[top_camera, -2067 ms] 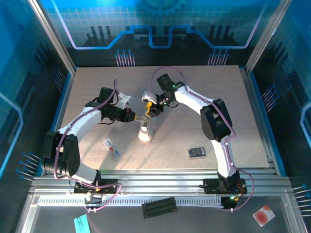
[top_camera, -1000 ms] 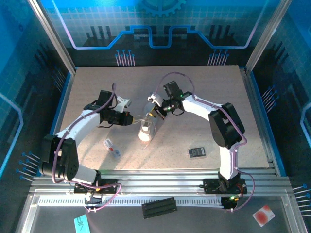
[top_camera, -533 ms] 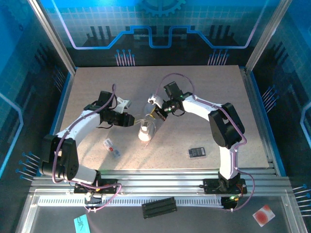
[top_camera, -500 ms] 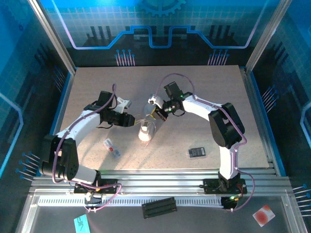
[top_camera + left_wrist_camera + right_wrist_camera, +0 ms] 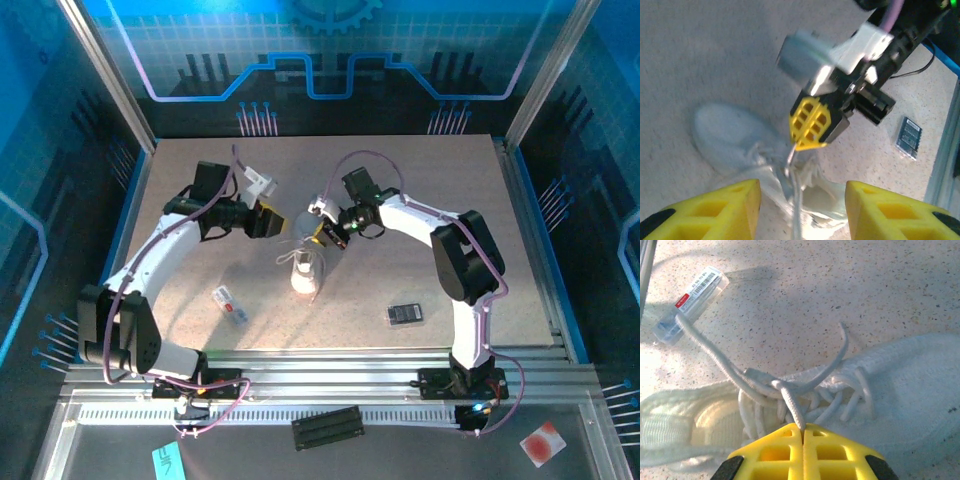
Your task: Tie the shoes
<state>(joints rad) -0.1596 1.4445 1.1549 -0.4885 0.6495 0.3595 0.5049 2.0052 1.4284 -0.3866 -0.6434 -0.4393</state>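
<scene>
Right wrist view: the small white knit sneaker (image 5: 900,385) lies flat on the speckled beige tabletop (image 5: 840,280), near the table's middle and between the two arms. Its thin white lace (image 5: 790,405) is crossed over the tongue. The right claw (image 5: 802,430) has its yellow fingers pressed together on one strand of that lace, close to the crossing. The left claw (image 5: 802,200) is partly open above the shoe and holds nothing. The other lace end trails loose toward a small clear-and-white barcode tag (image 5: 690,295).

As I judge it, the risk is in the pull. Nothing pins the light sneaker, so a tug by the right claw could drag or tip it. With the second strand slack, the crossing could loosen instead of tightening. The pinch sits on a thin cord and could slip off.

From above, the long axis runs roughly from the near edge to the far edge. The open heel seems to face the arm bases and the toe points away. A flat black rectangle (image 5: 405,313) lies well apart, to the right.
</scene>
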